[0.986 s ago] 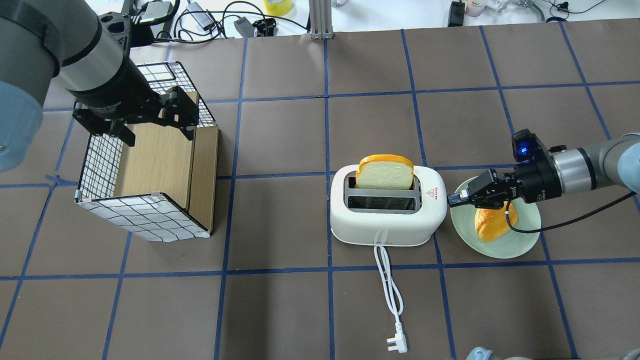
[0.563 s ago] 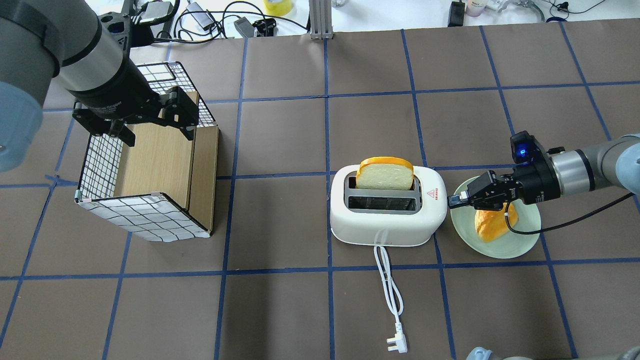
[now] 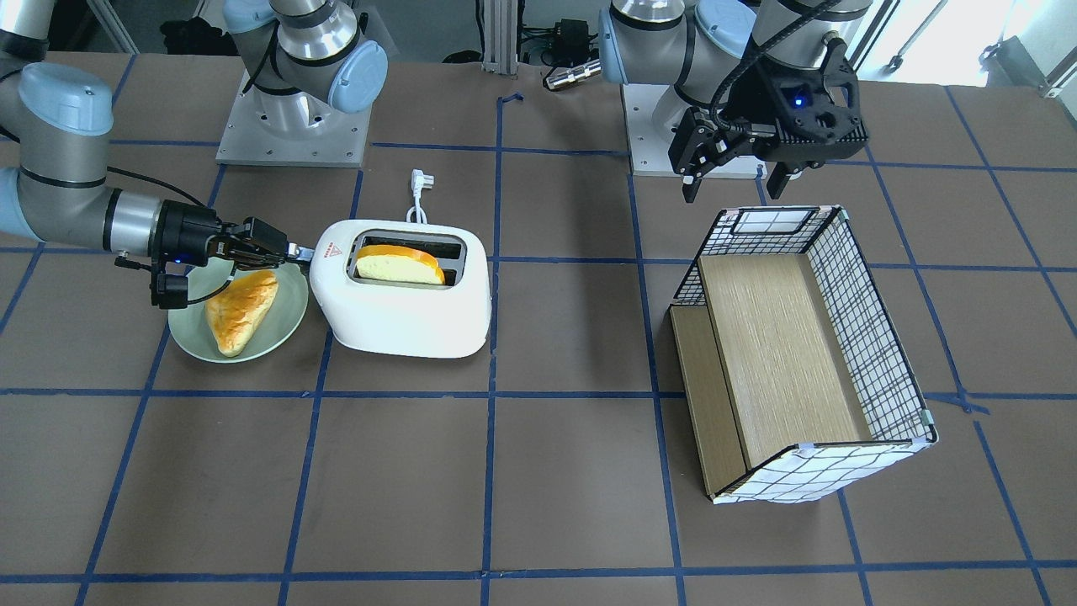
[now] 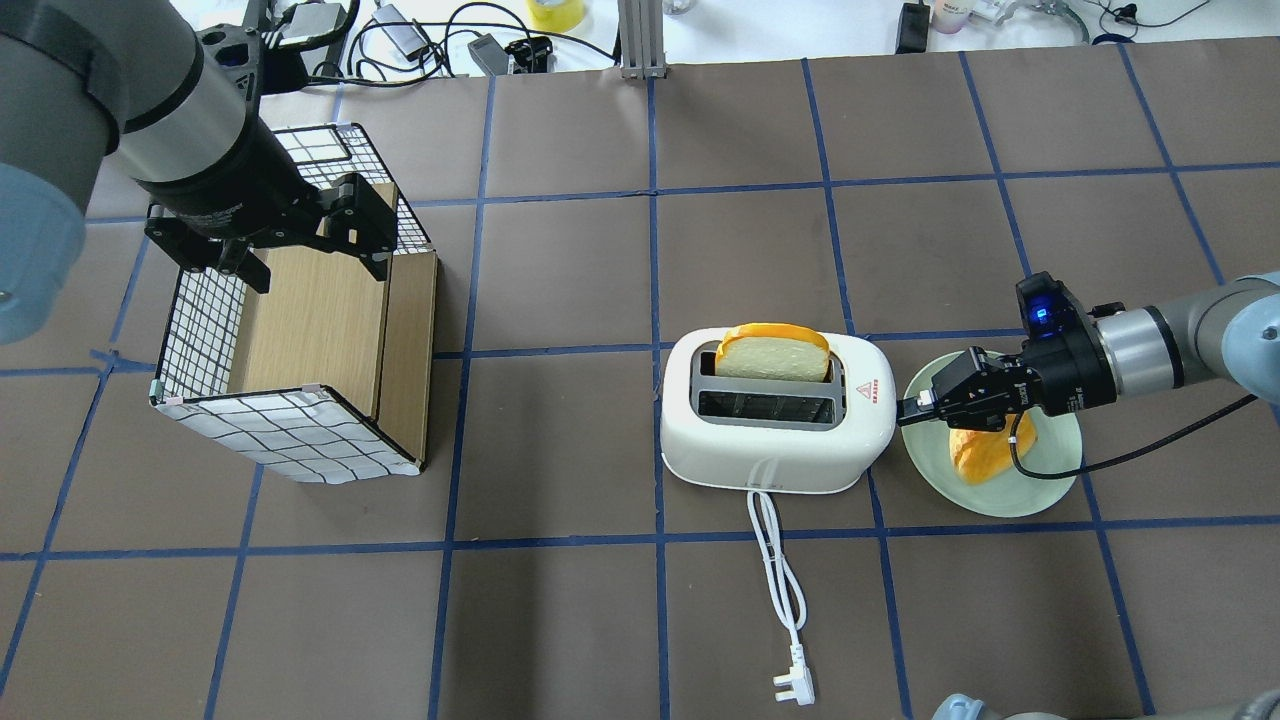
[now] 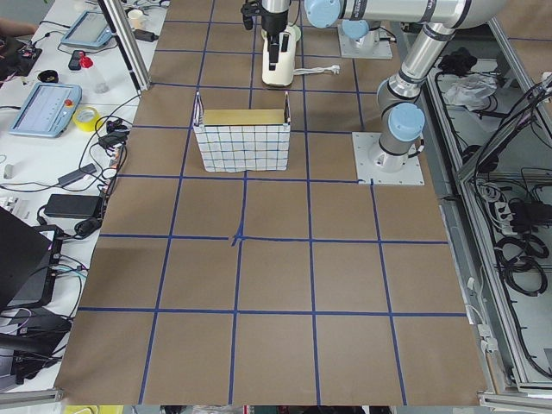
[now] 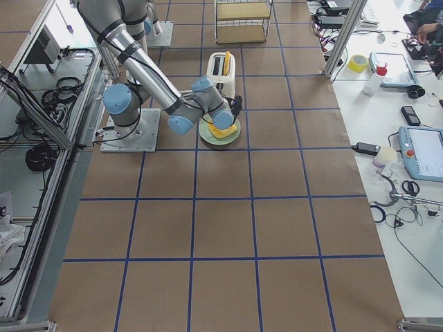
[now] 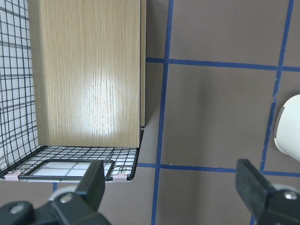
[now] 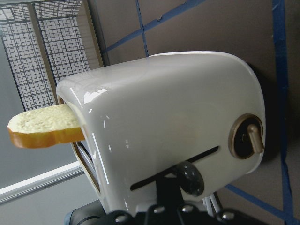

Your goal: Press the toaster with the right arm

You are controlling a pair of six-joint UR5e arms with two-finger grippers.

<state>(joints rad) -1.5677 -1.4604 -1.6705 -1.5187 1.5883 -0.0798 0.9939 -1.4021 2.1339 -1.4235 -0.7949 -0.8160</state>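
Observation:
The glossy white toaster stands mid-table with a bread slice sticking up out of its far slot. It also shows in the front view and fills the right wrist view. My right gripper is shut, its tip against the toaster's right end at the lever slot; it shows in the front view too. My left gripper is open and empty, hovering over the grid-patterned box.
A pale green plate with a bread roll lies under my right wrist. The toaster's white cord and plug trail toward the near edge. Loose cables and gear lie along the far table edge.
My right gripper has moved down a little along the toaster's end, and the bread slice has sunk lower into its slot. The left arm has not moved.

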